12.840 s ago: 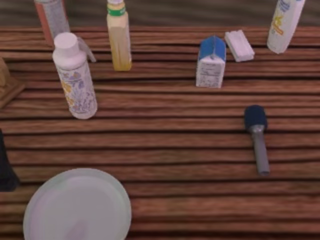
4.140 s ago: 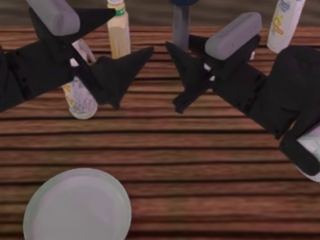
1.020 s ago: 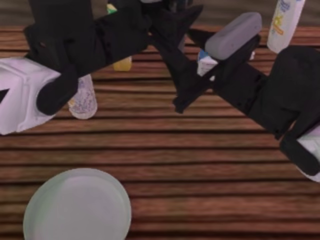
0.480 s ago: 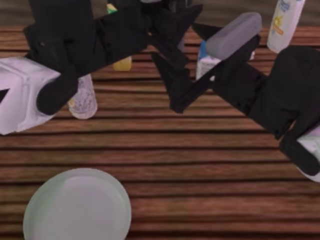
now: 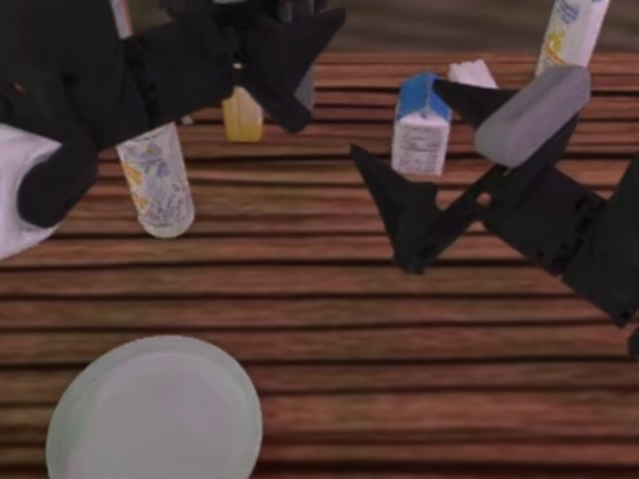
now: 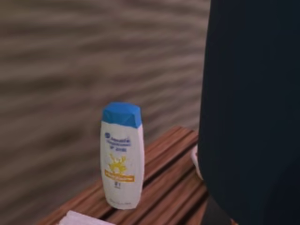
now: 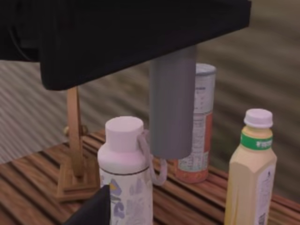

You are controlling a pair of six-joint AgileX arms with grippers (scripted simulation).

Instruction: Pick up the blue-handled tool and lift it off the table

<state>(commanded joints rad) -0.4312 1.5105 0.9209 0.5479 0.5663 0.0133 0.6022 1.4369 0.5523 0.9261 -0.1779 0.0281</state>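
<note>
So the left gripper (image 5: 300,65) is up in the upper left of the top view, and it's got the blue-handled tool (image 7: 171,101) pinched between its fingers. You can barely see the tool from above, just a sliver of grey shaft next to the dark fingers. The right wrist view shows it way better: the grey shaft hangs straight down out of the black gripper body, clear of the table (image 5: 319,299), with nothing under it. In the left wrist view the dark navy handle fills the whole right side of the frame.

The right gripper (image 5: 424,175) sits right of centre in the top view with its fingers spread wide, nothing between them. One fingertip points toward the blue-and-white milk carton (image 5: 420,125), and the other reaches down to the middle of the frame.

Other stuff: a white floral bottle (image 5: 157,180) at the left of the top view, partly under the left arm, a yellow bottle (image 5: 243,113) just behind it, and a pale round plate (image 5: 155,409) in the lower left corner. A white bottle with a blue cap (image 6: 122,154) stands near the far edge of the table in the upper right. The right wrist view also catches an orange-and-white can (image 7: 199,126) and a wooden stand (image 7: 72,154) behind the floral bottle.
</note>
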